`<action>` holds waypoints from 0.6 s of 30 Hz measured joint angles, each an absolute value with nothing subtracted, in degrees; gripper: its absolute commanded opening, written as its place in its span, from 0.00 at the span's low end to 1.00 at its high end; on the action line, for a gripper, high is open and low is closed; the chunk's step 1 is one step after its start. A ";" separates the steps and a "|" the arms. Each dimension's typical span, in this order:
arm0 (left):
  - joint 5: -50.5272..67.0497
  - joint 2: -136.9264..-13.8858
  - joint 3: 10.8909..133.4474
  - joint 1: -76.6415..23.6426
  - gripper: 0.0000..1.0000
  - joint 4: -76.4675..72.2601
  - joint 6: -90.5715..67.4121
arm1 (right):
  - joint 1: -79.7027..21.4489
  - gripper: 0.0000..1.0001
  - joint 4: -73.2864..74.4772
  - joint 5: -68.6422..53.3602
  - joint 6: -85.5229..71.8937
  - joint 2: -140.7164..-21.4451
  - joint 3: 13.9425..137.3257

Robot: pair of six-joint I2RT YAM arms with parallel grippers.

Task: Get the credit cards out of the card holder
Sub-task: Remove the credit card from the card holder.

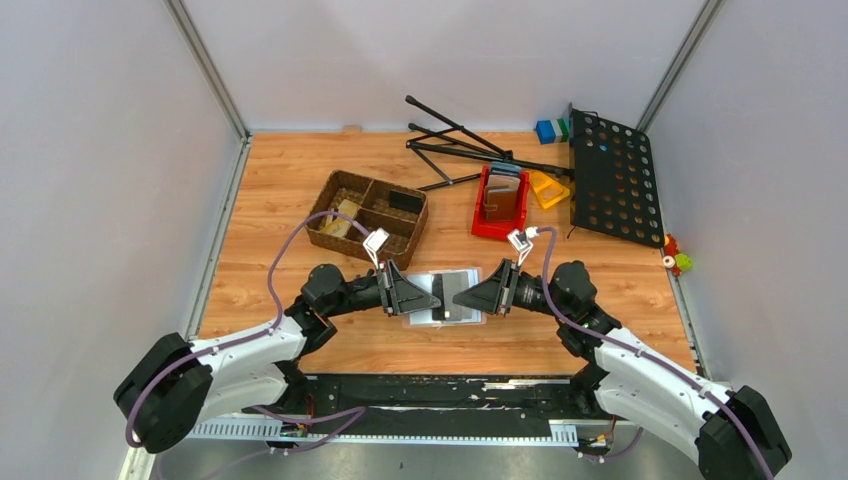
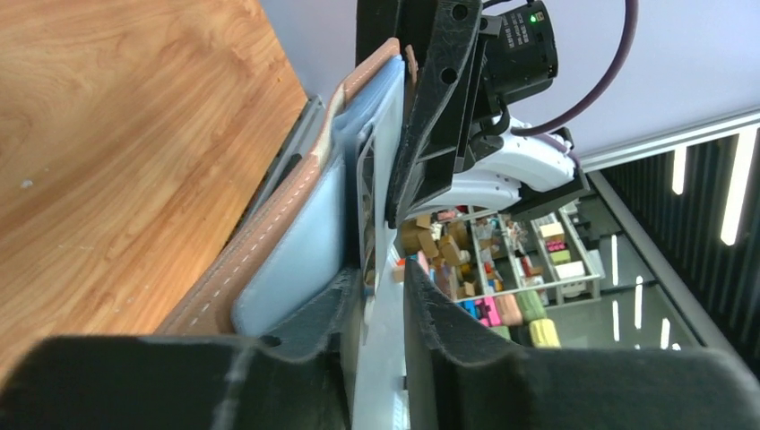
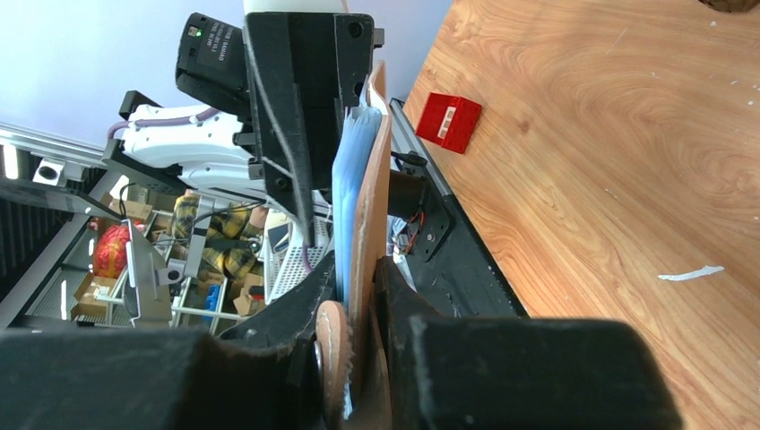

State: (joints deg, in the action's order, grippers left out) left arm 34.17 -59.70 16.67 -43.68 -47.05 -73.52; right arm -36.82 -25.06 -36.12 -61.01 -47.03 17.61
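The card holder (image 1: 447, 297) is held up off the table, opened, between my two grippers. It is taupe-brown outside and light grey inside, with a dark strip by the fold. My right gripper (image 1: 462, 296) (image 3: 357, 269) is shut on its right edge, pinching the brown cover (image 3: 363, 206) and the grey lining. My left gripper (image 1: 432, 300) (image 2: 384, 278) is at the left edge with its jaws nearly shut. A thin light-grey sheet (image 2: 381, 358) lies between them, beside the holder's cover (image 2: 296, 224). I cannot tell whether that sheet is one of the credit cards.
A wicker basket (image 1: 345, 190) at the back left has a flat black rectangle (image 1: 405, 201) in its right compartment. A red bin (image 1: 484, 222) with wallets, a folded black stand (image 1: 460, 145) and a black perforated panel (image 1: 612, 180) are behind to the right.
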 measured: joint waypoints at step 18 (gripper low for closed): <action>32.36 -54.02 17.23 -41.25 0.00 -35.75 -70.24 | -33.28 0.10 -23.99 -35.86 -61.69 -44.21 14.96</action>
State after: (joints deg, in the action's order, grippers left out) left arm 32.36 -54.02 17.23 -41.25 -35.75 -70.24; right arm -33.28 -23.99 -35.86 -61.69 -44.21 14.96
